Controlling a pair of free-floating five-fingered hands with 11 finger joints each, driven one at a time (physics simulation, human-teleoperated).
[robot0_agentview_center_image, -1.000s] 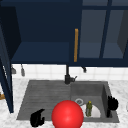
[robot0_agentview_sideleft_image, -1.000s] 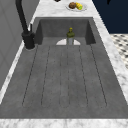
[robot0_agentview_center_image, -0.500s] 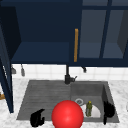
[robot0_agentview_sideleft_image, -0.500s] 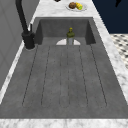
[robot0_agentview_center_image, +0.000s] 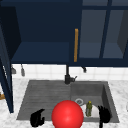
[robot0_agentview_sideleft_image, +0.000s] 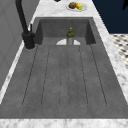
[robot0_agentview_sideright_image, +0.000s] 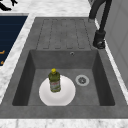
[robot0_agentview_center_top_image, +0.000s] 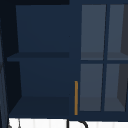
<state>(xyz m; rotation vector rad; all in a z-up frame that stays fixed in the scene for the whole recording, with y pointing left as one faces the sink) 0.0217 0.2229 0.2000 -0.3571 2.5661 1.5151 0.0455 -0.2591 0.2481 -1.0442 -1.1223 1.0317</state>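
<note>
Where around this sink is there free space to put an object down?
The ribbed draining board, between the faucet and the marble counter edge, is bare. The basin floor round the drain is free too. The basin's near side is crowded: a white plate carries a green bottle.

Left robot hand curled, right robot hand upright, open.

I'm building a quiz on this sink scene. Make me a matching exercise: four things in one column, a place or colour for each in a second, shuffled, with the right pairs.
Things
1. bottle
2. white plate
3. faucet
4. cabinet handle

Places or colours
A. orange, vertical, on the wall cabinet
B. black, at the back edge of the sink
C. flat on the basin floor beside the drain
D. upright on the plate, yellow cap

Pairs: 1-D, 2-C, 3-B, 4-A
</note>
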